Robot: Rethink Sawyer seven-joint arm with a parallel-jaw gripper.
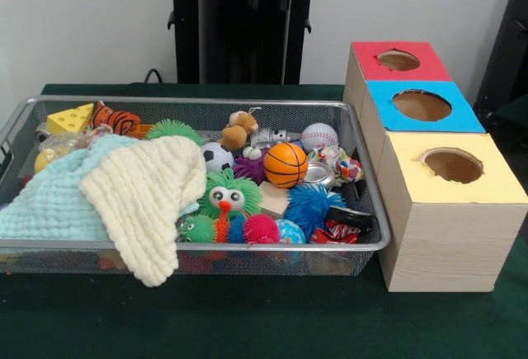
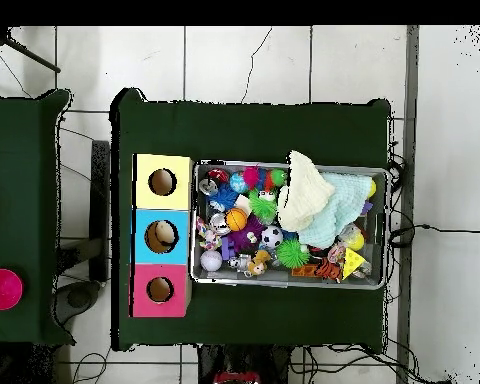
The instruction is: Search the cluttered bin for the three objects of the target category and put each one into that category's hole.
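Fingers: not to be made out in either view, so their spread cannot be told; nothing is being held over the table.
Arm pose: the pedestal is showing behind the table; how the arm is held cannot be told.
Target category: not given by the pictures; three sports balls are lying uncovered, so I am judging them a likely set.
Basketball: sitting on top of the clutter in the half of the wire bin nearer the boxes, fully exposed.
Soccer ball: lying near the bin's middle, just beside the edge of the cream cloth.
Baseball: resting against the bin's far wall in the front view, close to the box-side corner.
Long axis: none, the balls being round, so approach angle is mattering little.
Cloths: the cream one is draping over the near rim and over a teal cloth, together hiding much of the other half of the bin.
Holes: red box, blue box and yellow box are standing in a row touching the bin's side.
Blue hole from overhead: something pale seems to be lying inside; what it is I cannot tell.
Key relation: the fingers are not yet over the balls, though just where they are cannot be told; the exposed balls are lying toward the boxes, so each carry is looking short.
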